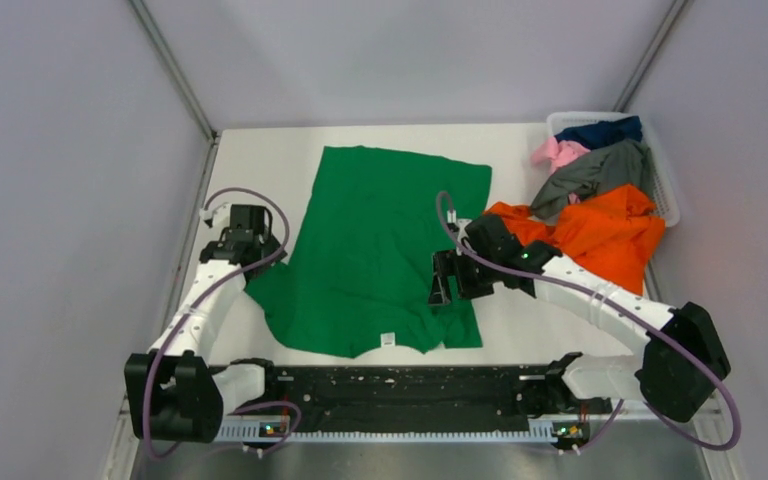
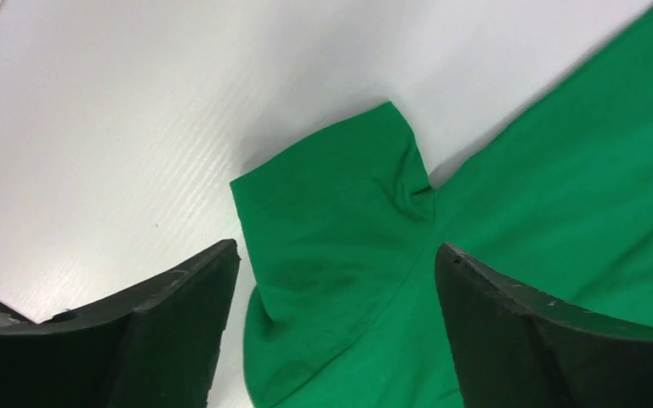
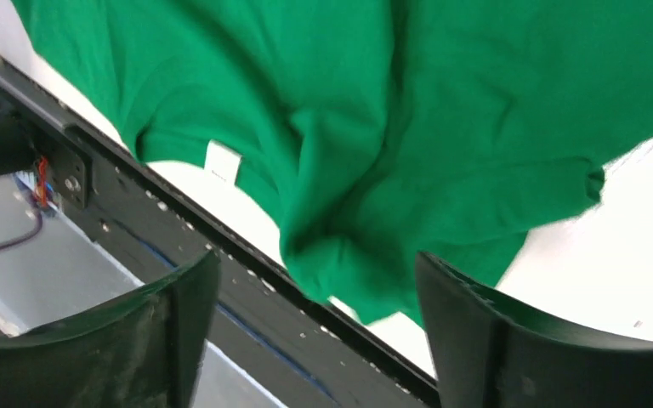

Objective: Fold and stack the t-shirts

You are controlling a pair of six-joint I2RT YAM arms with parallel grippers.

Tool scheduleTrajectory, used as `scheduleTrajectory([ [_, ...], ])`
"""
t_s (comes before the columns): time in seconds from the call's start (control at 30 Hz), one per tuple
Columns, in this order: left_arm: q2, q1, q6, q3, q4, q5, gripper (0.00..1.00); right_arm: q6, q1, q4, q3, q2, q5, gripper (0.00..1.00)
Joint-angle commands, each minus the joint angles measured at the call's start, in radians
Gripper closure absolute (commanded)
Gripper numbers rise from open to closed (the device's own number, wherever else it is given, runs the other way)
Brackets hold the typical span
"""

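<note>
Green t-shirt (image 1: 380, 240) lies spread flat on the table (image 1: 260, 150), collar at the near edge, with left gripper (image 2: 336, 259) and right gripper (image 3: 316, 265) both parted and empty, seemingly just over its sleeves.

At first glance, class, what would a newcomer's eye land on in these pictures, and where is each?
The bright green cloth t-shirt dominates, spread flat across the middle of the white table, collar at the near edge. At the far right, an orange t-shirt spills from a white plastic basket holding a grey shirt, a pink shirt and a navy shirt. Two pairs of black jaws stand open by the green sleeves.
</note>
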Motion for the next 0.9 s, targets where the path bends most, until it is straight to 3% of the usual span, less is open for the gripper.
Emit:
scheduleTrajectory([
  [0.0,-0.006,0.005,-0.076,0.048,-0.044,-0.077,0.02,0.011,0.014,0.012,0.001,-0.060,-0.022,0.05],
  [0.1,-0.038,0.004,-0.083,0.091,-0.079,0.047,0.01,-0.012,0.014,0.023,0.030,-0.104,-0.010,0.01],
  [0.17,-0.067,0.000,-0.086,0.076,-0.049,0.205,0.01,-0.034,0.015,0.038,0.051,-0.114,0.039,0.01],
  [0.27,-0.133,-0.051,-0.108,-0.030,0.111,0.460,0.01,-0.053,0.013,0.084,0.072,-0.084,0.131,0.01],
  [0.33,-0.159,-0.119,-0.147,-0.114,0.194,0.527,0.01,-0.067,0.014,0.130,0.091,-0.011,0.170,0.01],
  [0.43,-0.148,-0.231,-0.205,-0.192,0.238,0.535,0.01,-0.091,0.010,0.175,0.153,0.125,0.197,0.01],
  [0.57,-0.073,-0.259,-0.236,-0.256,0.244,0.485,0.01,-0.111,0.000,0.220,0.236,0.323,0.237,0.02],
  [0.73,0.064,-0.224,-0.277,-0.252,0.230,0.249,0.01,-0.119,-0.002,0.261,0.287,0.493,0.264,0.04],
  [0.87,0.248,-0.112,-0.242,-0.157,0.282,0.240,0.01,-0.120,0.001,0.264,0.270,0.551,0.173,0.07],
])
